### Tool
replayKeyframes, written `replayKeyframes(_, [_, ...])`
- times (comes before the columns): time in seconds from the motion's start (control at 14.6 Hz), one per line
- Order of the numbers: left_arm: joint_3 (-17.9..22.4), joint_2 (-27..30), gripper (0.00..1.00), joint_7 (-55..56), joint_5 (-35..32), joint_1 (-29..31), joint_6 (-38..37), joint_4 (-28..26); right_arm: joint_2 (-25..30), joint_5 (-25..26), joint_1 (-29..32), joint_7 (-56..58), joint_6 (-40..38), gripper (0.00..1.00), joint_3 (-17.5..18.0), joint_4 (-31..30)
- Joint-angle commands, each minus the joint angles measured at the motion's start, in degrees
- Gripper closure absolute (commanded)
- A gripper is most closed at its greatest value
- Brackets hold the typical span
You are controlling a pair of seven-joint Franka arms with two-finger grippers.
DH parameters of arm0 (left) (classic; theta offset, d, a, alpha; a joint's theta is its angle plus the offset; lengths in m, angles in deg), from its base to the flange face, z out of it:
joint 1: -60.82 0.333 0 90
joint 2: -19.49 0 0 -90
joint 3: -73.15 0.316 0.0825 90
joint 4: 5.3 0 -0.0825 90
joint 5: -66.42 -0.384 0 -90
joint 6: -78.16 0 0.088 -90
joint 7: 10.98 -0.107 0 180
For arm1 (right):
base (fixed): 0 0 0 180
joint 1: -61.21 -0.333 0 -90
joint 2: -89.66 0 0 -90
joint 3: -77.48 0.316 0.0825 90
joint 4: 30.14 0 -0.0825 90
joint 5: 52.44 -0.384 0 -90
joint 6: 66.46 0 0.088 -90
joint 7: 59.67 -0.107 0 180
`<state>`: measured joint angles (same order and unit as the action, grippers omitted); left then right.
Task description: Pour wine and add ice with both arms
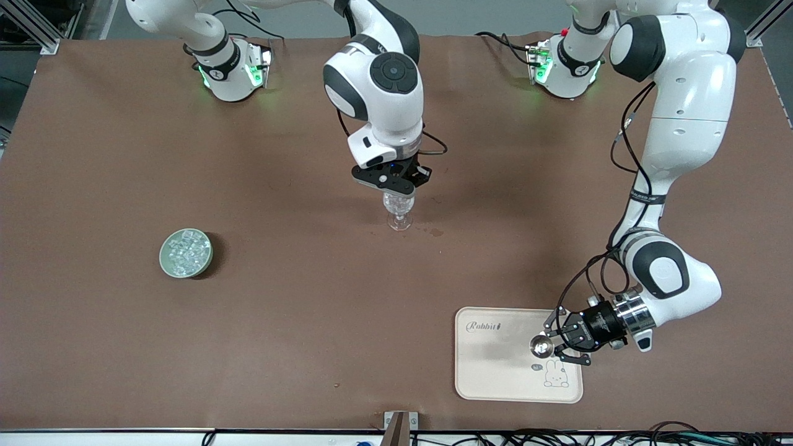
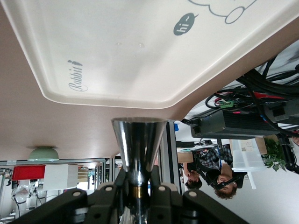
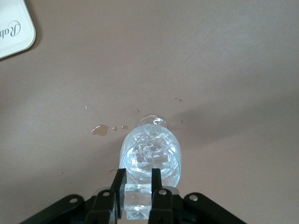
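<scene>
Front cam high, facing arms; wrist cams close; all share tray [image 1: 489,365].

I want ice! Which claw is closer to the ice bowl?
Right. The right claw is over the glass mid-table; the left claw is over the tray, farther from the ice bowl.

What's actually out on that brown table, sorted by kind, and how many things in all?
Stemmed glass: 1, under the right gripper, which holds an ice cube over it.
Green bowl heaped with ice: 1.
Cream tray: 1.
Metal jigger cup: 1, held by the left gripper over the tray.
Total: 4, not counting the ice.
</scene>
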<state>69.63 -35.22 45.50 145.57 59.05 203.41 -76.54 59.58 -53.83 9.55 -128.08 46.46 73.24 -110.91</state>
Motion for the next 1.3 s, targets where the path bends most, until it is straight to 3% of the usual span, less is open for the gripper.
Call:
replayKeyframes(0.0, [-0.5,-3.2,0.99,-7.7,4.9,1.3,-1.1,1.5,-0.4,0.2,-0.5,-0.8,-0.9,0.97,-0.3,0.7])
replayKeyframes(0.27, [-1.2,-6.3,0.99,-15.5,15.7,3.6,-6.8,1.4,-0.8,1.1,-0.4,-0.8,-1.2,0.97,-0.3,0.5])
replayKeyframes(0.82, [-1.3,-10.3,0.98,-20.1,21.0,4.1,-8.1,1.2,-1.3,1.6,-0.6,-0.9,-1.2,0.95,-0.3,0.5])
replayKeyframes(0.96, [-1.3,-10.3,0.90,-20.1,21.9,4.1,-8.2,0.9,-1.3,1.5,-0.6,-0.9,-1.1,0.88,-0.3,0.5])
replayKeyframes(1.03, [-1.3,-10.3,0.82,-20.3,21.9,4.5,-8.4,0.6,-1.3,1.6,-0.6,-0.9,-1.1,0.85,-0.3,0.5])
replayKeyframes(1.09, [-1.3,-10.3,0.37,-20.4,21.9,4.6,-8.8,0.6,-1.3,1.6,-0.7,-0.9,-1.1,0.80,-0.3,0.5])
replayKeyframes(1.16, [-1.2,-10.2,0.07,-20.8,21.9,4.6,-8.9,0.5,-1.3,1.5,-0.8,-0.8,-1.2,0.75,-0.3,0.5])
replayKeyframes(1.23, [-1.2,-10.2,0.00,-21.1,21.9,4.7,-8.9,0.4,-1.3,1.5,-0.8,-0.8,-1.2,0.64,-0.3,0.5])
